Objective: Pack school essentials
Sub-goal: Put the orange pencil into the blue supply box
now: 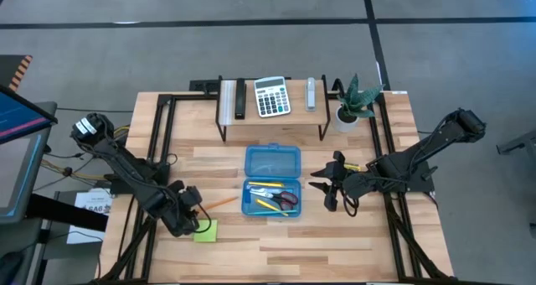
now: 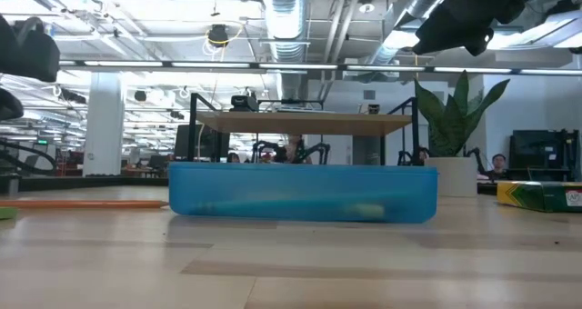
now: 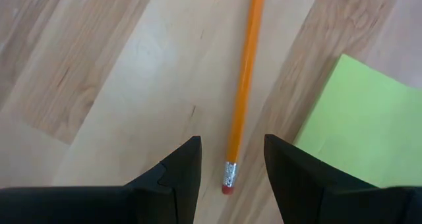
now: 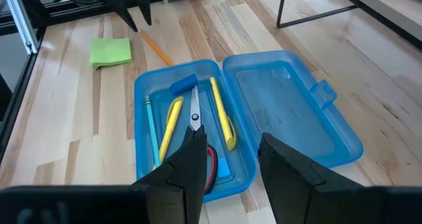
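Note:
An open blue pencil case [image 1: 271, 181] lies mid-table; its tray [image 4: 191, 128] holds yellow and green pencils, a blue eraser [image 4: 183, 85] and red-handled scissors [image 4: 198, 122]. An orange pencil [image 3: 244, 85] lies flat on the wood left of the case, beside a lime sticky-note pad [image 3: 356, 125]. My left gripper [image 3: 231, 165] points down over the pencil's eraser end [image 3: 229, 179], open, one finger on each side, with wood showing between each finger and the pencil. My right gripper [image 4: 227, 158] hangs open above the case's right side, holding nothing. A yellow-green crayon box [image 2: 541, 195] lies on the table to the right.
A black-framed wooden shelf [image 1: 272, 109] at the back carries a grey-white calculator [image 1: 270, 96]. A potted plant [image 1: 352, 105] stands at its right end. Black frame rails [image 1: 159, 142] run along both table sides. Bare wood lies in front of the case.

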{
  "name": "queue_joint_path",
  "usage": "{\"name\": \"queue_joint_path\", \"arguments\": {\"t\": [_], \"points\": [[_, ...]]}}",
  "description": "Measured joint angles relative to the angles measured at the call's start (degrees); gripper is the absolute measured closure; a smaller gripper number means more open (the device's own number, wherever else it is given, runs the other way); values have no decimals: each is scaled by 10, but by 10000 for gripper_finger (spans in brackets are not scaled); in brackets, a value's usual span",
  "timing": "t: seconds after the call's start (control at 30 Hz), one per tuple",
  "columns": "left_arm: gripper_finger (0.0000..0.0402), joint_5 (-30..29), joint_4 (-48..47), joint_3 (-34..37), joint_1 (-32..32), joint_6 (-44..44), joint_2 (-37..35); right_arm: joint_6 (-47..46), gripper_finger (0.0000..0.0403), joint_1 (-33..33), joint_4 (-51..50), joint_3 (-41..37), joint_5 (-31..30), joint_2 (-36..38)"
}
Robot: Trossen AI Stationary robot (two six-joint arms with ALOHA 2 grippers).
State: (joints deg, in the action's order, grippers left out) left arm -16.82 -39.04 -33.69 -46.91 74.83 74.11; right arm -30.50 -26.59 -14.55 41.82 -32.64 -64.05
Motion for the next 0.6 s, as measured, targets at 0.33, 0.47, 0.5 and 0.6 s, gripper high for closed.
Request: {"name": "queue_joint_path", "arguments": {"t": [0.33, 0.47, 0.5, 0.6], "points": [[251, 16, 22, 0, -11, 10, 58, 0, 243, 0, 0, 0, 0, 0], [251, 23, 25, -4, -11, 3, 87, 0, 243, 0, 0, 0, 0, 0], [251, 24, 24, -4, -11, 3, 90, 0, 243, 0, 0, 0, 0, 0], [254, 26, 25, -4, -11, 4, 90, 0, 243, 0, 0, 0, 0, 0]]}}
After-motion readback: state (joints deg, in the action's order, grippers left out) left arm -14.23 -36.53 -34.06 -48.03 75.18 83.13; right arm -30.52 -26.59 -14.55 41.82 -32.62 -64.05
